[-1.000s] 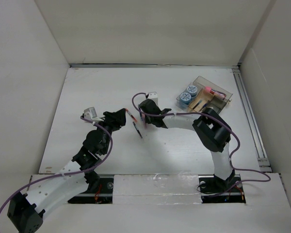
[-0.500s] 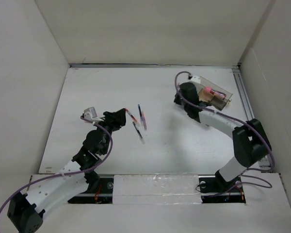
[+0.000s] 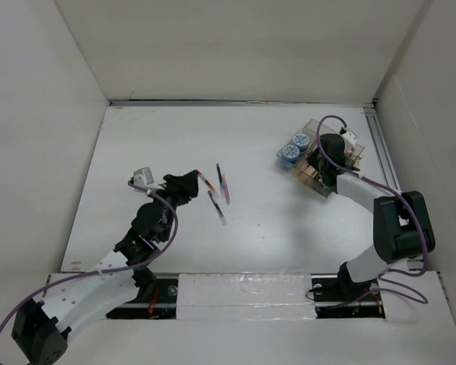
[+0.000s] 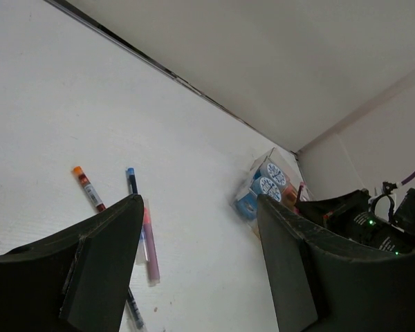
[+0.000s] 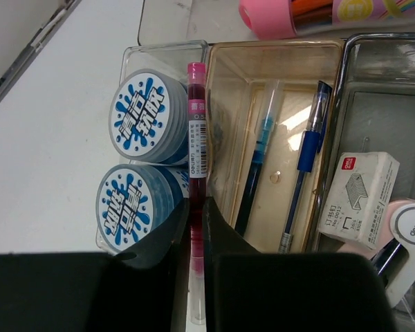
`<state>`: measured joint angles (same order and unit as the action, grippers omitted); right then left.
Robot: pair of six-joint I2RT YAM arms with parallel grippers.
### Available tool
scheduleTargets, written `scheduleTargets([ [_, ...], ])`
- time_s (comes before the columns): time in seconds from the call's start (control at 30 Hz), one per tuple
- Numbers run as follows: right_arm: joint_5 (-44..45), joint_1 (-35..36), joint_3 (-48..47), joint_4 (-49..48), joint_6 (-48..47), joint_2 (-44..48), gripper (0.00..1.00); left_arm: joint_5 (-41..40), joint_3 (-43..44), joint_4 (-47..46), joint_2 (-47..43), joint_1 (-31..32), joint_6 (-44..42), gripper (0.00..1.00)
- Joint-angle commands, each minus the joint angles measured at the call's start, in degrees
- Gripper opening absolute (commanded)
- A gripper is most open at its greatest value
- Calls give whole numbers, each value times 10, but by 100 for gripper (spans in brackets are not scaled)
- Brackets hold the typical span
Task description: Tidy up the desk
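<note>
Over the clear plastic tray now, further right than before, pinches a slim red pen in the right claw. Holds the left claw wide above the matte white counter, beside loose pens.

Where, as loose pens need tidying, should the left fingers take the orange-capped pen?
Probably mid-barrel of the orange-capped pen, from straight above, with the left gripper fingers closing across it: it lies flat on the desk, thin and long.
</note>
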<state>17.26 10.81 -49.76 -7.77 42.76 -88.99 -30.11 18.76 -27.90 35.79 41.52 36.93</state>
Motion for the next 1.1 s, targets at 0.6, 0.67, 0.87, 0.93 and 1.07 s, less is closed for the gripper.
scheduleTargets([
  [0.6, -49, 181, -62, -49, -99, -35, 0, -14, 9, -12, -21, -2, 9, 62],
  [0.67, -28, 247, -109, -31, -111, -67, 0, -20, 4, -7, -39, -2, 10, 61],
  [0.87, 18, 347, -229, 76, -158, -197, 22, -64, -22, 0, -101, -2, 32, 61],
  [0.93, 12, 359, -270, 104, -164, -231, 33, -68, -33, -8, -112, -2, 35, 61],
  [1.07, 16, 373, -297, 128, -167, -261, 35, -68, -28, 2, -114, -2, 33, 62],
])
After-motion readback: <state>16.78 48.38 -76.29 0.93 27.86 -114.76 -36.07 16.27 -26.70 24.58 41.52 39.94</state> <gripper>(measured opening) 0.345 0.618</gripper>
